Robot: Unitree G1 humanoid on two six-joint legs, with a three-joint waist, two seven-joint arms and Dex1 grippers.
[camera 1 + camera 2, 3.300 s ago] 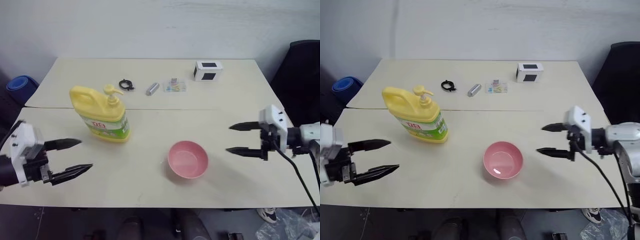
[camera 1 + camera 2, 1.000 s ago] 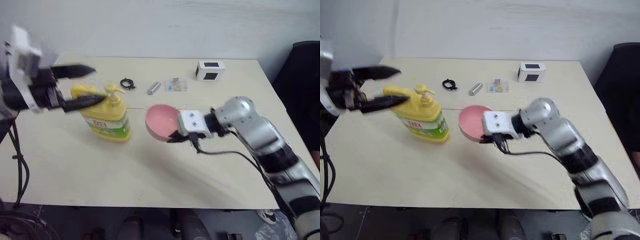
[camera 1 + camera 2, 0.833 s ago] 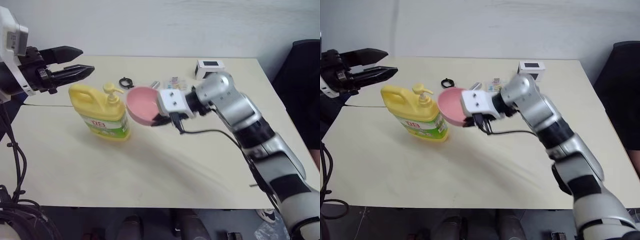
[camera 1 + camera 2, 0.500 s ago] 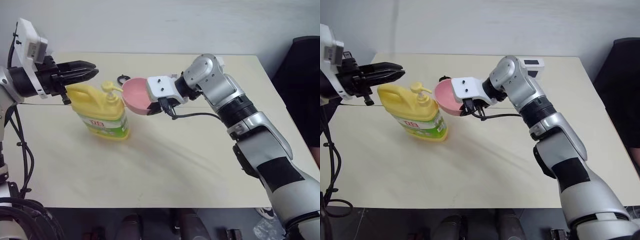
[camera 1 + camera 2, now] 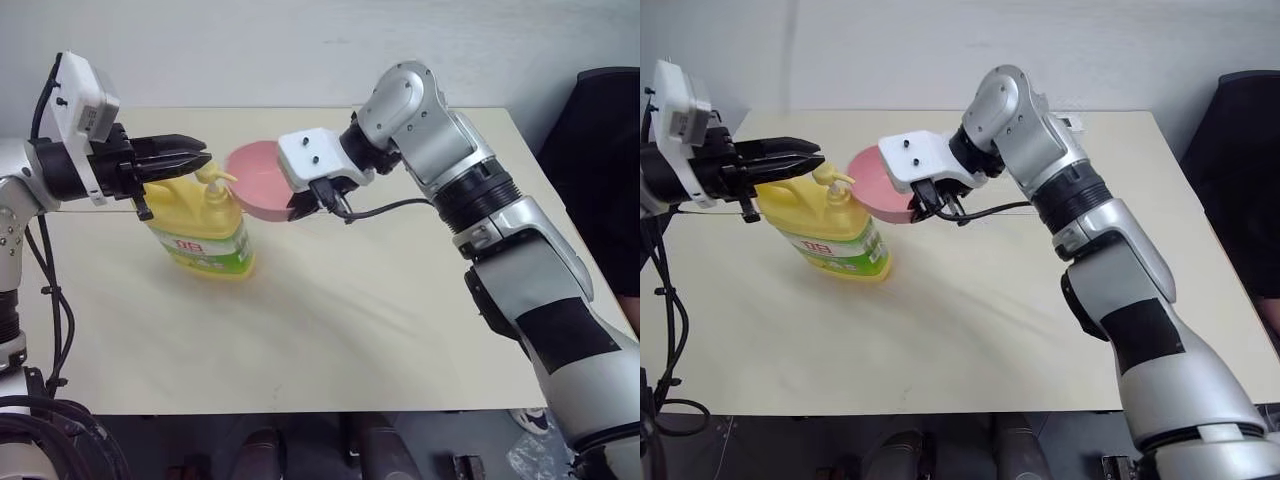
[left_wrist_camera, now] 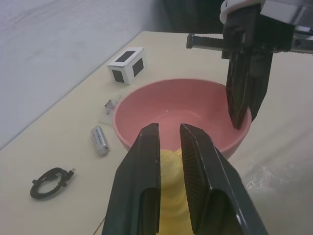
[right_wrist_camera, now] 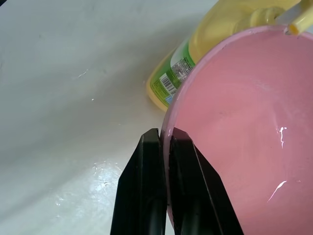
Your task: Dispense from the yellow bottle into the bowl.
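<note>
1. Spanning the scene, a pale cream table (image 5: pixel 330 330) stands against a plain light wall, with a dark chair back at its far right edge.
2. Small items lie toward the table's back: a white box with black panels (image 6: pixel 127 64), a silver cylinder (image 6: pixel 100 140), a coiled black cable (image 6: pixel 49 182) and a small clear packet, too small to make out.
3. The yellow bottle (image 5: pixel 197 230) stands upright on the table's left part, its green-and-white label facing forward.
4. The left gripper (image 5: pixel 200 158) sits level over the bottle's top at the pump, its fingers (image 6: pixel 146 161) drawn nearly together with a narrow gap; whether they touch the pump I cannot tell.
5. The right gripper (image 7: pixel 164 142) is clamped on the rim of the bowl (image 5: pixel 255 180), one finger inside and one outside.
6. The bowl is held up off the table, tilted, just beside the pump nozzle; the nozzle tip (image 7: pixel 293 28) reaches its rim.
7. Inside, the bowl shows only glossy highlights; any contents are hard to make out.
</note>
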